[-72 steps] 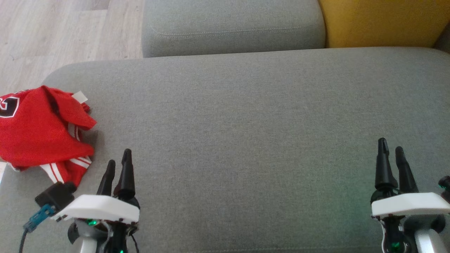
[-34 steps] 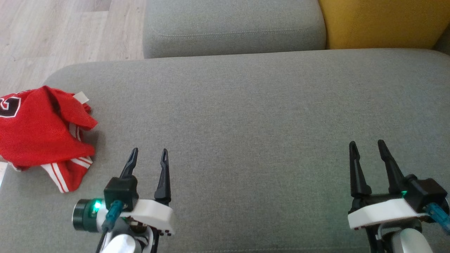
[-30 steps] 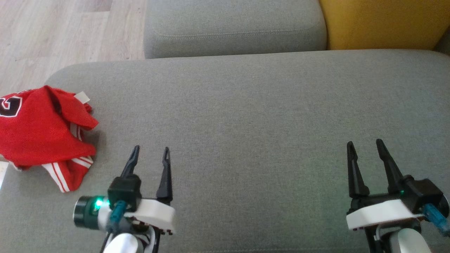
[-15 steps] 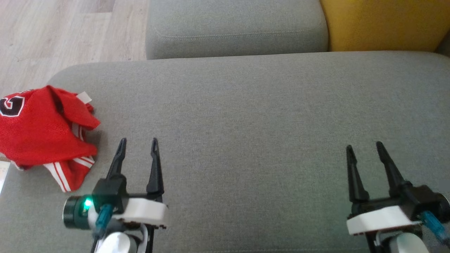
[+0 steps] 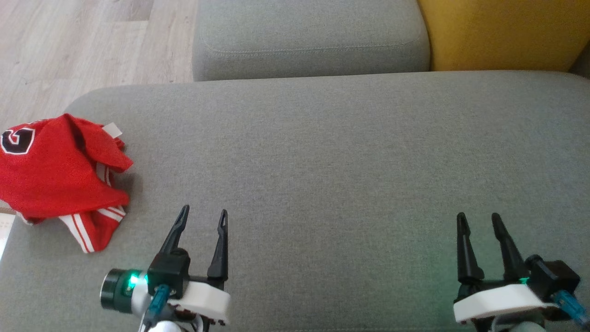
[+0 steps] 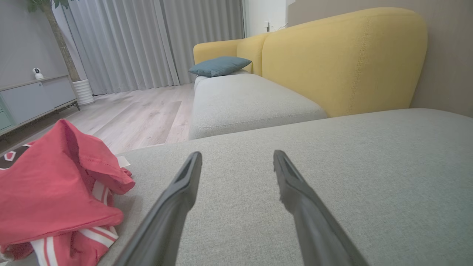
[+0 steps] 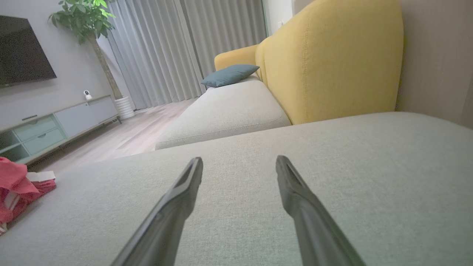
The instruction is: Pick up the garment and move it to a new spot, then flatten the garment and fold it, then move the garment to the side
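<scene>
Jaws of left gripper [image 5: 203,211] and right gripper [image 5: 477,216] are gaping, empty; shallow pinching risks dragging red jersey [image 5: 55,177] off the sofa seat [image 5: 322,157].

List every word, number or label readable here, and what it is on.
Black, white-edged print on the crumpled red jersey garment with white stripes: one character, creased and cut by the picture's edge, perhaps "G" or a digit; not surely readable.
Small white tag on the garment: too small to read.
No other writing can be made out.

Crumpled red garment [image 5: 50,177]; cushion's left end
</scene>
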Motion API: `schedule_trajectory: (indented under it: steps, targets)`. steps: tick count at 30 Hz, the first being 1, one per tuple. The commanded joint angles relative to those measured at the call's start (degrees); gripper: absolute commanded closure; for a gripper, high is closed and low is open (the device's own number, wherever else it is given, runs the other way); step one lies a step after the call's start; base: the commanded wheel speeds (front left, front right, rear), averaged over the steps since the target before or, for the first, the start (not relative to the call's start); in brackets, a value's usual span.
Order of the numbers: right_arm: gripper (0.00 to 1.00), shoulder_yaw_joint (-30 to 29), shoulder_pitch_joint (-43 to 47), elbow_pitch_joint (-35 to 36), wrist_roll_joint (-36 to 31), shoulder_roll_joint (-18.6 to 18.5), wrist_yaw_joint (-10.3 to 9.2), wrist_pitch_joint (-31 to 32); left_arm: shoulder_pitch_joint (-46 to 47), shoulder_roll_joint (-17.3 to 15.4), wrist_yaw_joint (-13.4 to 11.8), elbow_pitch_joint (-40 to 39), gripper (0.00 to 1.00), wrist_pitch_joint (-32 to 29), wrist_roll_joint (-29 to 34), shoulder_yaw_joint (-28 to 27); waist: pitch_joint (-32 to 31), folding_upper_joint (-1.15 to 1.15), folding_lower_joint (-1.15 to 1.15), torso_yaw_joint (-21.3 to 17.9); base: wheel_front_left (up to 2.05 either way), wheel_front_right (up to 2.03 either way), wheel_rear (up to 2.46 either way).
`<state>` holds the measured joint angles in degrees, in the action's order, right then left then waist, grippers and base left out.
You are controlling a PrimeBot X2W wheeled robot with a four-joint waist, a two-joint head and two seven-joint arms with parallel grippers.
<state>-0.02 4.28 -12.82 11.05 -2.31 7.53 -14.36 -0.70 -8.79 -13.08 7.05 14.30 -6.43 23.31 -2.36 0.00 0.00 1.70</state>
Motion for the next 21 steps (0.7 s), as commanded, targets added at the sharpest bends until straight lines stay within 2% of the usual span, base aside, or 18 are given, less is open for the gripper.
schedule_trajectory:
  steps: [1, 3, 14, 21]
  targets:
    - [0.00, 2.0, -1.5, 1.4, 1.5, -0.6, -0.04, -0.6, 2.6, 0.2, 0.1, -1.8, 0.00, 0.7, 0.6, -2.6, 0.0, 0.00, 0.00, 0.0, 0.00, 0.00, 0.00]
    - [0.00, 2.6, -1.8, 0.5, 4.0, -0.6, -0.04, -0.6, 2.3, 0.9, 0.6, -2.1, 0.00, 0.7, 1.3, -3.7, 0.0, 0.00, 0.00, -0.1, 0.00, 0.00, 0.00]
    - [0.00, 2.1, -2.1, 0.0, 4.1, -0.6, -0.04, -0.6, 1.6, 2.7, 2.7, -1.8, 0.00, 0.7, 2.9, -6.1, 0.1, 0.00, 0.00, 0.3, 0.00, 0.00, 0.00]
    - [0.00, 2.8, -2.0, -0.2, 4.4, -0.6, -0.04, -0.6, 2.1, 3.4, 3.5, -1.2, 0.00, 0.7, 3.5, -7.3, 0.3, 0.00, 0.00, 3.4, 0.00, 0.00, 0.00]
